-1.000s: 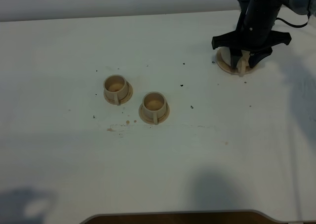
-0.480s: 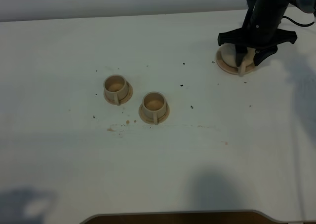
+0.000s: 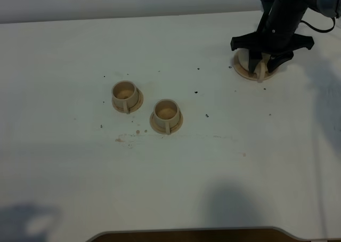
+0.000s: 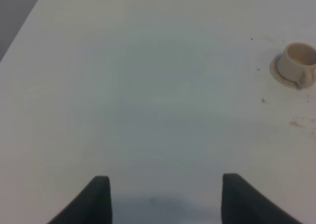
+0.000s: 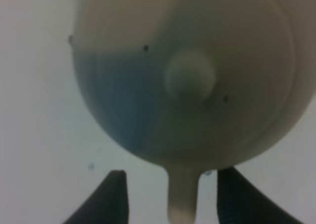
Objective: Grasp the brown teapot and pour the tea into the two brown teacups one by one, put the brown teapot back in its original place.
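The brown teapot point(image 3: 249, 61) stands on its round saucer point(image 3: 239, 71) at the far right of the table. My right gripper point(image 3: 262, 67) hangs directly over it, open. In the right wrist view the knobbed lid of the teapot point(image 5: 192, 76) fills the picture, and its loop handle point(image 5: 182, 199) lies between the spread fingers of the right gripper point(image 5: 173, 197), which do not touch it. The two brown teacups point(image 3: 125, 94) point(image 3: 166, 112) sit on their saucers left of centre. No tea is visible. My left gripper point(image 4: 163, 199) is open over bare table, with one teacup point(image 4: 297, 63) ahead of it.
Small reddish-brown spots point(image 3: 137, 131) and dark specks point(image 3: 196, 91) mark the white table between the cups and the teapot. The table's front edge point(image 3: 186, 232) has a dark cut-out at the bottom.
My right gripper shifted slightly right and back left above the teapot. The teapot and the cups have stayed where they were.
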You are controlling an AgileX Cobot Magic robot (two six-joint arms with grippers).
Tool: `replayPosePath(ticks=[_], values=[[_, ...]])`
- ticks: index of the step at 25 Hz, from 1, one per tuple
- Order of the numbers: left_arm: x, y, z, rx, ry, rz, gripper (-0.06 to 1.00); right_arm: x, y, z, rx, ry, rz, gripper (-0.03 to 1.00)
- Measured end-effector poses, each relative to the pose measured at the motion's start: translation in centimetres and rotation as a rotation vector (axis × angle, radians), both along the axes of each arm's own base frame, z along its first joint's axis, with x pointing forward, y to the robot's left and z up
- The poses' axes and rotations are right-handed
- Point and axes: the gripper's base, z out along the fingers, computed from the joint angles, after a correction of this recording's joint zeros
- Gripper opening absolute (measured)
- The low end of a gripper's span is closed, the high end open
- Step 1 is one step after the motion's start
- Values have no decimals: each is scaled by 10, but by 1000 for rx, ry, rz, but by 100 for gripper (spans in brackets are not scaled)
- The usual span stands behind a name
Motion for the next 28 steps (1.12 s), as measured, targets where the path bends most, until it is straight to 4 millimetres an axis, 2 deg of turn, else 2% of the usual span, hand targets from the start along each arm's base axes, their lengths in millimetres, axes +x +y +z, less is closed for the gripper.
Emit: replayPosePath(ticks=[28], values=[[0, 0, 0, 0, 0, 0, 50, 0, -8, 1, -96, 15, 41, 42]])
